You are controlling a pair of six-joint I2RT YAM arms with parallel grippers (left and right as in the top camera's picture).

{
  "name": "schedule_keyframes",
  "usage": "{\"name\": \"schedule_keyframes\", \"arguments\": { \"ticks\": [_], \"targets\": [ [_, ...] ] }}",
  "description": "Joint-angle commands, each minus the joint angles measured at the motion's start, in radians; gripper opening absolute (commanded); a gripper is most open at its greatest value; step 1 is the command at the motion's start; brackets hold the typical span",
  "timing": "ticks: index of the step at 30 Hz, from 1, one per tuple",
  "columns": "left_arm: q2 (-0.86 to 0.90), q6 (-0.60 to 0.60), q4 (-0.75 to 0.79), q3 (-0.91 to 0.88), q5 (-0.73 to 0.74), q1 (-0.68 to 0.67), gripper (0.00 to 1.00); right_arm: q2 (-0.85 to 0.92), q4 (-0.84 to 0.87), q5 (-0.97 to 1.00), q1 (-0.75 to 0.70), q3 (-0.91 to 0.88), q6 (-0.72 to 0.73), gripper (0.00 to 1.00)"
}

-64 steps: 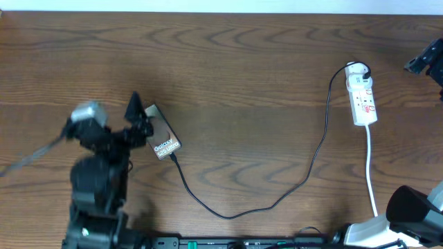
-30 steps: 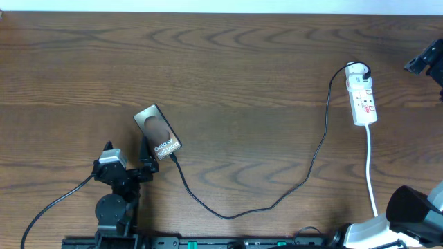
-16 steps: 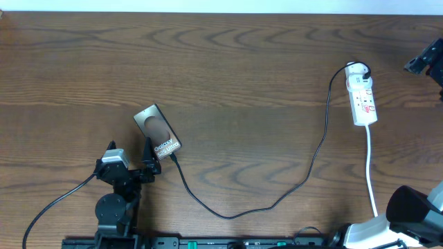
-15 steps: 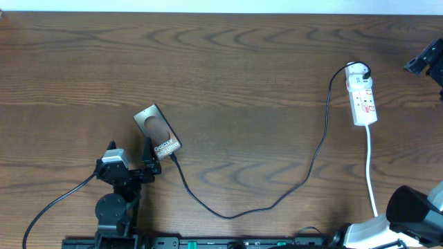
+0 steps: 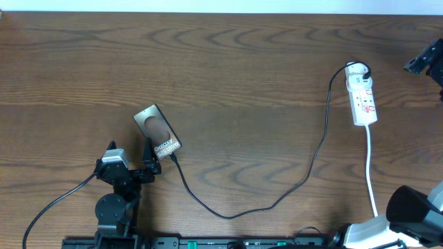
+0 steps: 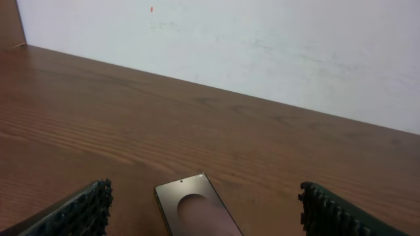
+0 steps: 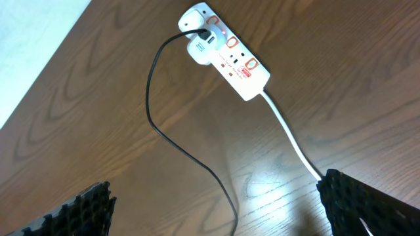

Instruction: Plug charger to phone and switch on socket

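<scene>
The phone (image 5: pixel 158 131) lies flat at the table's left middle, screen up; its upper end also shows in the left wrist view (image 6: pixel 197 210). The black charger cable (image 5: pixel 304 173) runs from the phone's lower end in a long loop to the white socket strip (image 5: pixel 363 97) at the right. It enters a white adapter in the strip (image 7: pixel 230 52). My left gripper (image 5: pixel 131 158) is open and empty, just below-left of the phone (image 6: pixel 205 193). My right gripper (image 7: pixel 216 187) is open and empty, high up to the right of the strip.
The strip's white cord (image 5: pixel 372 173) runs down to the front edge beside my right arm's base (image 5: pixel 412 211). A black part of my right arm (image 5: pixel 423 59) shows at the right edge. A pale wall (image 6: pixel 262 46) stands behind the table.
My left arm has come down beside the phone. Over the last half second nothing has moved.
</scene>
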Motion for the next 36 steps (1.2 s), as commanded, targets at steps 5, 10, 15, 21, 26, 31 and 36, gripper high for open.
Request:
{"name": "schedule_keyframes", "arguments": {
  "ticks": [5, 10, 15, 21, 26, 31, 36],
  "targets": [
    [-0.006, 0.010, -0.049, -0.013, -0.006, 0.004, 0.89, -0.008, -0.002, 0.005, 0.004, 0.008, 0.014, 0.99],
    [-0.006, 0.010, -0.049, -0.013, -0.006, 0.004, 0.90, -0.008, -0.002, 0.005, 0.004, 0.008, 0.014, 0.99],
    [-0.006, 0.010, -0.049, -0.013, -0.006, 0.004, 0.89, -0.008, -0.002, 0.005, 0.004, 0.008, 0.014, 0.99],
    [-0.006, 0.010, -0.049, -0.013, -0.006, 0.004, 0.89, -0.005, 0.010, 0.026, 0.004, 0.008, 0.014, 0.99],
    [-0.006, 0.010, -0.049, -0.013, -0.006, 0.004, 0.89, -0.005, 0.111, 0.027, 0.020, 0.005, 0.014, 0.99],
    [-0.006, 0.010, -0.049, -0.013, -0.006, 0.004, 0.89, -0.014, 0.210, 0.036, 0.083, -0.025, 0.014, 0.99],
    [-0.006, 0.010, -0.049, -0.013, -0.006, 0.004, 0.89, -0.098, 0.434, 0.096, 0.188, -0.213, 0.014, 0.99]
  ]
}}
